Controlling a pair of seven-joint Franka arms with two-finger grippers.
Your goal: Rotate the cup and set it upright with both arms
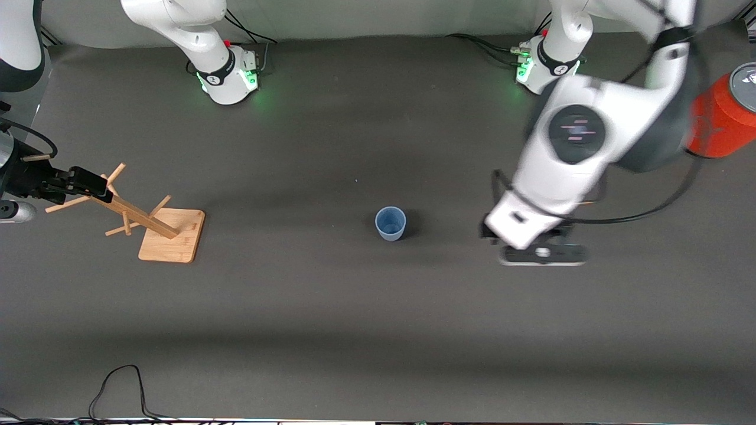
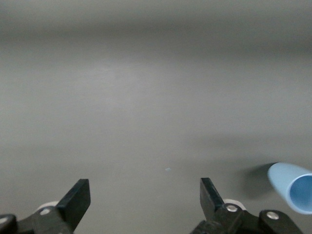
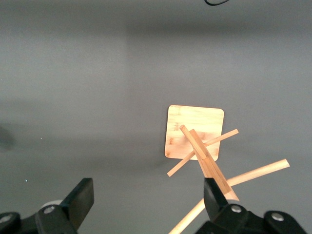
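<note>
Cup stands upright mid-tabletop; your left pincer beside it and right pincer over the peg rack are both released.

Left arm is smeared by motion blur in the front view — its gripper fingers are hidden under the wrist there. Orange can is cut by the frame edge and partly covered by that arm. Cup is clipped at the left wrist view's edge. Right gripper is shown as fingertips only — peg rack pegs run off-frame.
</note>
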